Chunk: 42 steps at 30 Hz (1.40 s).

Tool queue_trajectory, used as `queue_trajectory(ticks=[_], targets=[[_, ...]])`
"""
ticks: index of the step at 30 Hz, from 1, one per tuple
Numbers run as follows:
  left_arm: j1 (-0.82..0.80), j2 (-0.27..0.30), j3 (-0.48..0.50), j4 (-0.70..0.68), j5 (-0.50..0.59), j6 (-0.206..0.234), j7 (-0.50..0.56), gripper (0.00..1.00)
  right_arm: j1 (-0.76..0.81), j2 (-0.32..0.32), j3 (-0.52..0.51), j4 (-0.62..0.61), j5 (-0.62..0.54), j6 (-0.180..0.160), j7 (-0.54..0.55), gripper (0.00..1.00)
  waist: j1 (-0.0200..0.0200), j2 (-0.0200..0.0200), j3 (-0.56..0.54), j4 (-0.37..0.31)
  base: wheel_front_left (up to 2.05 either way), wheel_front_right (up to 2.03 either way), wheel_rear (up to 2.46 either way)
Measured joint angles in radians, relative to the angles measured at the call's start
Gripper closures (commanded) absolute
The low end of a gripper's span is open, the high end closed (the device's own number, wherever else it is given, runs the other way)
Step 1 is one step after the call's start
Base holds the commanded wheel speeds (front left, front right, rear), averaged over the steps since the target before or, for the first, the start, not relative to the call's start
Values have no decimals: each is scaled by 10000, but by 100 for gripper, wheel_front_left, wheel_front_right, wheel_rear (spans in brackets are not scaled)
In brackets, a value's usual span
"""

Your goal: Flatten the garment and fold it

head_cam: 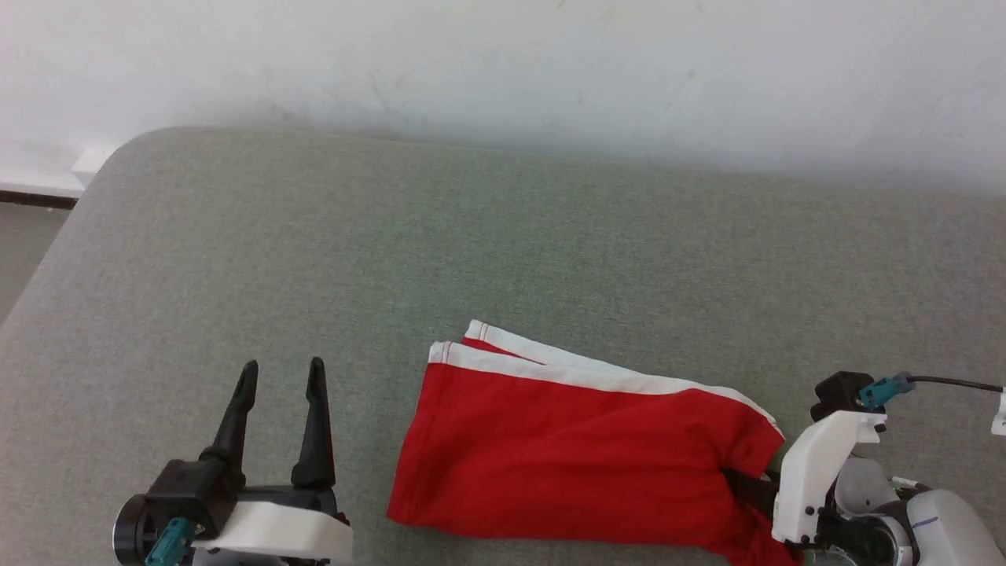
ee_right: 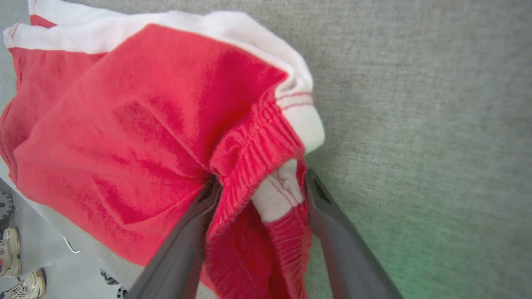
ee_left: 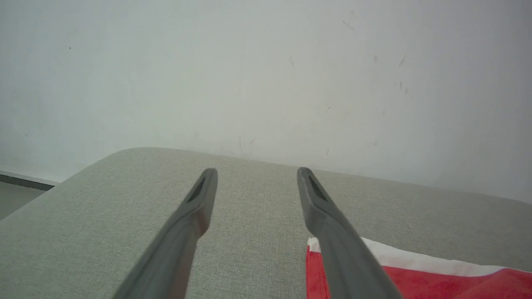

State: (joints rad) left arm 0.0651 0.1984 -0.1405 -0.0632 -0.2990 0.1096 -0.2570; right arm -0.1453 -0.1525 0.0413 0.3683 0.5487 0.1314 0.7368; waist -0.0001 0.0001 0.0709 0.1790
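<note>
Red shorts [head_cam: 566, 448] of thin, matte fabric lie on a padded surface [head_cam: 471, 236] covered in grey-green woven cloth with a fine, even grain and a rounded far-left corner. The shorts sit near the front edge of the surface, right of centre in the head view, between the two grippers. They form a rough trapezoid. The straight leg end points to the robot's left and the gathered waist end to its right. Two white bands run along the far edge, one slightly offset behind the other, each with a line of stitching at its tip. The red panel shows shallow creases and soft folds rather than a flat sheet. The left gripper [head_cam: 283, 364] rests over bare cloth near the leg end without touching the shorts. Its two slim, tapered dark fingers stand well apart and hold nothing. The right gripper [ee_right: 262, 178] meets the waist end. In the right wrist view its fingers are spread wide, and the ribbed elastic waistband, with a white stitched patch, is bunched in the gap between them and lies against both. A black cable [head_cam: 951, 383] with a teal plug [head_cam: 876, 391] leads to the white housing of the right arm. Behind the surface rises a pale, scuffed wall [head_cam: 503, 63]. Pale shoes [ee_right: 10, 253] show on the floor beyond the edge.
</note>
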Motion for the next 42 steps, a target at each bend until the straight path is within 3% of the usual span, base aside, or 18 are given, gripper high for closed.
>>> queue_trajectory(ticks=[1, 2, 3, 10, 14, 25, 29, 34, 37, 42], targets=[[1, -86, 58, 54, 56, -98, 0, 0, -57, -25, 8, 61, 82, 0, 111, 67, 0, 0, 19, 46, 0, 0, 0], [2, -150, 113, 125, 105, -184, 0, 0, -100, -61, 29, 90, 155, 0, 176, 90, 0, 0, 32, 80, 0, 0, 0], [5, -209, 178, 178, 140, -245, 0, 0, -118, -90, 54, 94, 205, 0, 203, 100, 1, 0, 37, 99, 0, 0, 0], [129, -476, 539, 497, 575, -635, 0, 0, 110, -136, 525, -485, 686, 0, 25, 100, 1, -3, -113, -58, 0, 0, 0], [161, -608, 709, 554, 748, -748, 0, 0, 552, -387, 288, -1191, 863, 0, -109, 100, 1, -3, -235, -204, 0, 0, 0], [211, -813, 1012, 573, 1172, -1014, 0, 0, 1220, -1030, -2395, -1822, 370, 0, 646, 100, 1, -3, -263, -629, 0, 0, 0], [211, -928, 1072, 635, 1244, -1089, 0, 0, 1173, -681, -3379, -1829, 472, 0, 1509, 100, 1, -3, -282, -666, 0, 0, 0], [211, -1011, 1072, 780, 1335, -1239, 0, 0, 746, 696, -3950, -1950, 2460, 0, 3498, 100, 1, -3, -409, -638, 0, 0, 0], [211, -1030, 1089, 807, 1365, -1269, 0, 0, 574, 976, -3854, -2155, 3825, 0, 4297, 100, 1, -3, -456, -556, 0, 0, 0], [208, -1089, 1103, 857, 1425, -1365, 0, 0, 460, 951, -2385, -1858, 5538, 0, 3843, 100, 1, -3, -481, -405, 0, 0, 0]])
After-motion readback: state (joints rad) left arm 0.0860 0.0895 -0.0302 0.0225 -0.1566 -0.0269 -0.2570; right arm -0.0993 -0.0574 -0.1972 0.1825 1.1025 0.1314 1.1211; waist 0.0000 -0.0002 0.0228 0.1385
